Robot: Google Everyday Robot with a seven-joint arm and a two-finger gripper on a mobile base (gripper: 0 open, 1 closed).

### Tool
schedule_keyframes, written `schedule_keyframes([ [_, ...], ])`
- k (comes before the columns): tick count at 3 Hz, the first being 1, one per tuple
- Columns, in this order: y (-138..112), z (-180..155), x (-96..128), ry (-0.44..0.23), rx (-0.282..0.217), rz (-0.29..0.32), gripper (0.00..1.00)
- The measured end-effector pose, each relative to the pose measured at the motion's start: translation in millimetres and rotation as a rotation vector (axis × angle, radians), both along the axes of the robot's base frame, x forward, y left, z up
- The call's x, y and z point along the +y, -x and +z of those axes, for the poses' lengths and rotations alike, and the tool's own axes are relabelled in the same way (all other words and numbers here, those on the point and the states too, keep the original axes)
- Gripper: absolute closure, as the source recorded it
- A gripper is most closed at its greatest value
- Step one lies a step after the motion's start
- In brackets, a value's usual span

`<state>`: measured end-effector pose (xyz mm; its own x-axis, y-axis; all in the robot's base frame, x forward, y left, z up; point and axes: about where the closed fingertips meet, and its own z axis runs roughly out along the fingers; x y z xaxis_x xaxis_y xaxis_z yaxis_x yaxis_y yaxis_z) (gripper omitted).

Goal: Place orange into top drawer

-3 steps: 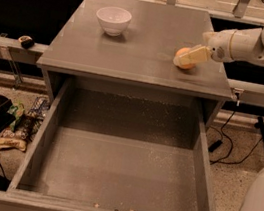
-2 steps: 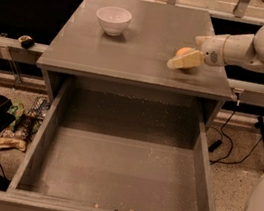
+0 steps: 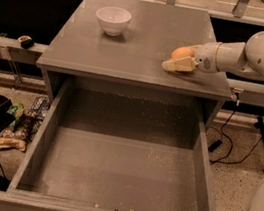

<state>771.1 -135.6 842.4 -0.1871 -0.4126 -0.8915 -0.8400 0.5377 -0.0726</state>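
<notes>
fingers [image 3: 180, 64] of my gripper [image 3: 174, 59] appear to be still closing on the orange [image 3: 182, 52], the near one laid along its front. camera view: the fruit sits low over the cabinet top [image 3: 130, 56]. the top drawer [image 3: 119, 176] stands open below and forward of my fingers, no fruit in it. white bowl [image 3: 112, 19] well apart across the top. finding: grasp judged not yet made; carry and release into the drawer outstanding.
</notes>
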Motion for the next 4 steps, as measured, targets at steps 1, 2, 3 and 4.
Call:
schedule_keyframes([
  [1,0,0,0,0.0,0.0,0.0,0.65],
  [2,0,0,0,0.0,0.0,0.0,0.9],
  [3,15,13,11,0.07,0.007,0.035,1.0],
  [4,58,44,22,0.178,-0.007,0.066,1.0],
])
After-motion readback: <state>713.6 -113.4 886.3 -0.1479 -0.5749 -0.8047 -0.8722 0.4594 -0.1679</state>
